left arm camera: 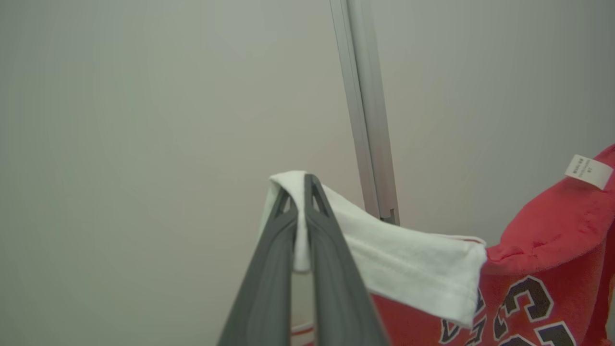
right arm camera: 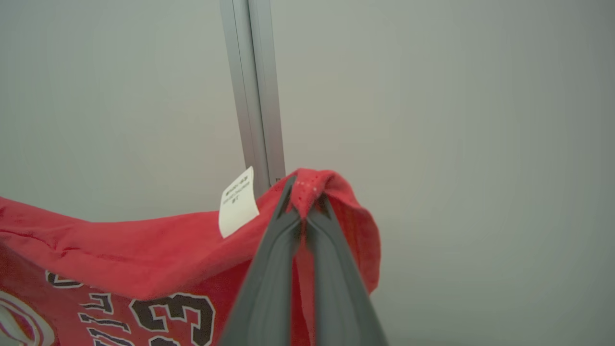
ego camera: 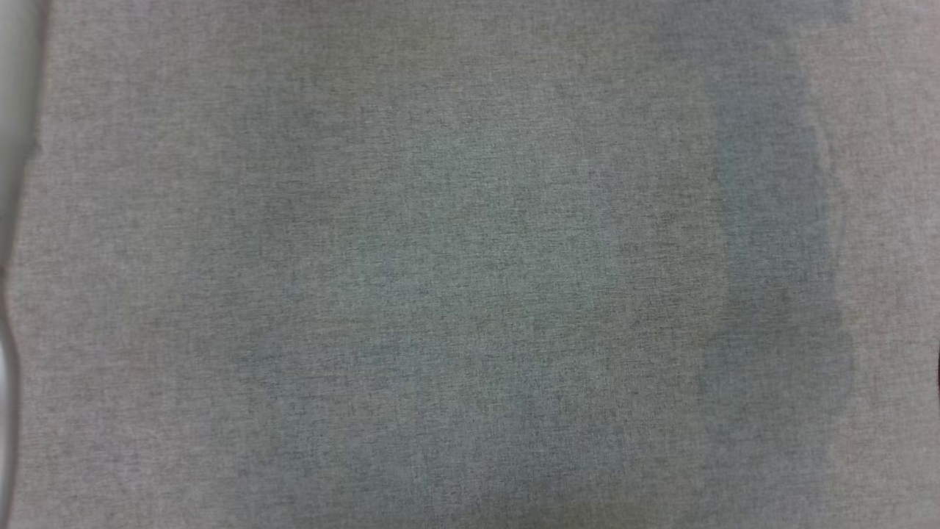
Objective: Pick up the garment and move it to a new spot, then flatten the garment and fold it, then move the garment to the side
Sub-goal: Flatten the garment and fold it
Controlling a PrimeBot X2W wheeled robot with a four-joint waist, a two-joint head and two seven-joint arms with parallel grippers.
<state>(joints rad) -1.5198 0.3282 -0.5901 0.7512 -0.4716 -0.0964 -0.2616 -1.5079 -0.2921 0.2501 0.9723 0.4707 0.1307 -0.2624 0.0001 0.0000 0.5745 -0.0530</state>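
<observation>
Step in hand (judged): the first one, pick up and carry. The garment point(right arm camera: 144, 250) hangs in the air between both claws, off any surface, in front of a pale wall with an upright metal post point(left arm camera: 367, 120).

Left gripper point(left arm camera: 300, 190): claw closed tight on the white sleeve point(left arm camera: 408, 259). A fold of the sleeve is pinched between the two fingers and laps over their tips. In the left wrist view the tips sit just left of the post's lower end, and the sleeve runs below the post to the red body on the far side.

Right gripper point(right arm camera: 305, 192): claw closed tight on a bunched red edge, with cloth humped over the tips. In the right wrist view the tips sit just right of the post's lower end.

Garment: red shirt, white sleeve with a stitched hem, black-and-white block lettering on the front. A white label point(right arm camera: 238, 202) stands up from the top edge, just left of the post in the right wrist view. The top edge sags between the two grips and is creased, not taut.

Next move (judged): carry it over the grey cloth surface point(ego camera: 470, 264) and draw the claws apart to take up the sag. Lower it so the hanging part lands first, then let go and smooth it. Risk: the sleeve grip is a thin fold and could slip.
</observation>
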